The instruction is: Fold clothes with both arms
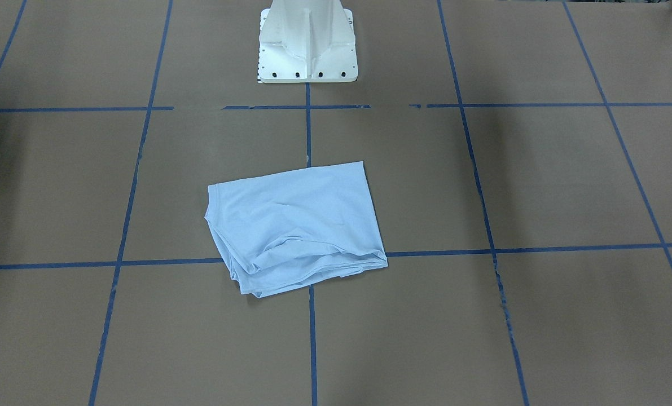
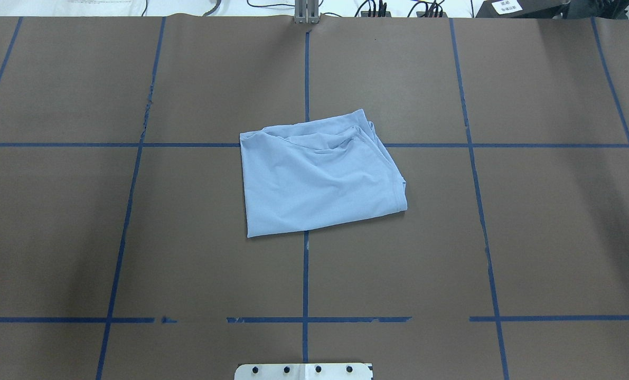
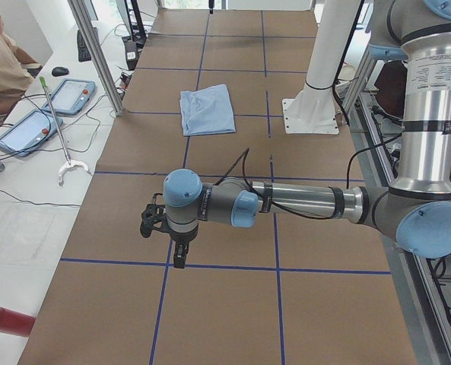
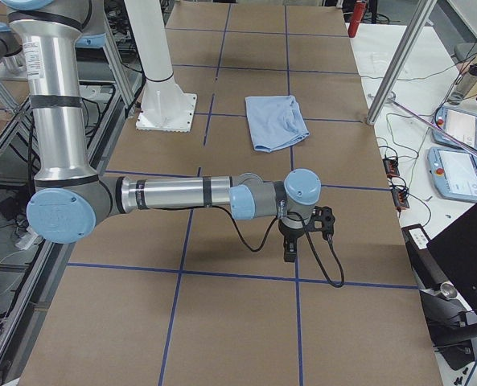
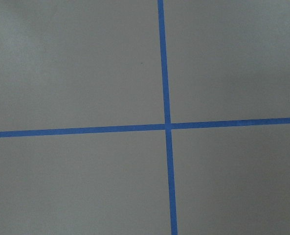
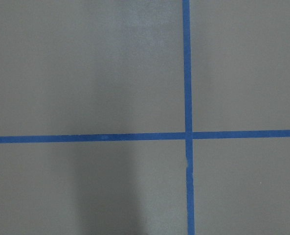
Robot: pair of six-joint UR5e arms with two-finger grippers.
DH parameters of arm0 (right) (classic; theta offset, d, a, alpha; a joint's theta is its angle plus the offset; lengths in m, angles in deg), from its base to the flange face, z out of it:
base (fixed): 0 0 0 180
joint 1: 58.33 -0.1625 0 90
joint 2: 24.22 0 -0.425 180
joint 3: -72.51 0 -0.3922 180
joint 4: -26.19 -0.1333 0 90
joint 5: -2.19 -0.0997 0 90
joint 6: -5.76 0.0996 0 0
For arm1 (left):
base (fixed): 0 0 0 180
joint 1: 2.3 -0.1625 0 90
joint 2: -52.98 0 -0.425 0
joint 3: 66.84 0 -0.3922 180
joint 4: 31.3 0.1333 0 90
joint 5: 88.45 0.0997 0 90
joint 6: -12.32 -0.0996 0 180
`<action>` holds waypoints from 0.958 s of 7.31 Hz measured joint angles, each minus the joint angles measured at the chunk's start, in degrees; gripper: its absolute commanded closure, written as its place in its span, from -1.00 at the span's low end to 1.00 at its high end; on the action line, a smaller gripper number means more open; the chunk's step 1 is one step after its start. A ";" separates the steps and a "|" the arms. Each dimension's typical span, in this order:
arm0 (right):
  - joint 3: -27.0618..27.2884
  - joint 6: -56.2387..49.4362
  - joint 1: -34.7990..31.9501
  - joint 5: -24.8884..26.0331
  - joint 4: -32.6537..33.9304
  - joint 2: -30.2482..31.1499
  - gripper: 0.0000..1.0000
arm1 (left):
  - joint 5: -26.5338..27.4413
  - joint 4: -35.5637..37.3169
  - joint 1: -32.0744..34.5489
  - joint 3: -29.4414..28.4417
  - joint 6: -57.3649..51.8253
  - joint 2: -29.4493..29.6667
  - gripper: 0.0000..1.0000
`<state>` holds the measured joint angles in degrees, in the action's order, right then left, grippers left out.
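Observation:
The clothes are one light blue T-shirt [image 1: 296, 225] [image 2: 319, 177], folded into a rough rectangle at the middle of the brown table, with loose layered edges on its far side from the robot. No print shows. Both arms hang far out at the table's ends, well away from it. The left gripper [image 3: 181, 255] points down over a blue tape line, with the shirt [image 3: 207, 109] far behind it. The right gripper [image 4: 290, 249] hovers likewise at the other end, the shirt [image 4: 277, 121] beyond it. I cannot tell whether either is open or shut. Both wrist views show only table and tape.
The white pedestal base [image 1: 307, 45] [image 2: 303, 371] stands behind the shirt. Blue tape lines [image 5: 165, 125] [image 6: 186, 134] grid the table. A seated person [image 3: 1, 65], tablets [image 3: 77, 95] and metal frame posts [image 3: 96, 53] line the operators' side.

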<state>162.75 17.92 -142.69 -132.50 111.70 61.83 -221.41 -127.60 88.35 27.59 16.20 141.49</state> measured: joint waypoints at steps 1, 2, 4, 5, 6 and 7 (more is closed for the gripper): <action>-0.06 0.05 0.07 -0.07 0.00 0.00 -1.00 | 0.12 -0.05 -0.01 0.03 0.12 -0.20 -1.00; -0.09 0.10 0.11 -0.24 0.00 0.00 -1.00 | 0.04 -0.08 -0.02 0.13 0.20 -0.22 -1.00; -0.11 0.18 0.16 -0.54 0.02 0.00 -1.00 | -0.04 -0.11 -0.09 0.47 0.22 -0.20 -1.00; -0.11 0.32 0.16 -0.63 0.05 0.00 -1.00 | -0.07 -0.10 -0.10 0.67 0.26 -0.11 -1.00; -0.13 0.53 0.16 -0.70 0.10 0.00 -1.00 | -0.11 -0.04 -0.12 0.93 0.31 0.03 -1.00; -0.15 0.71 0.16 -0.73 0.14 0.00 -1.00 | -0.15 0.00 -0.12 1.17 0.31 0.20 -1.00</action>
<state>162.60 18.64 -142.53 -133.23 111.84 61.83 -221.57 -127.60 88.23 28.76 16.51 141.69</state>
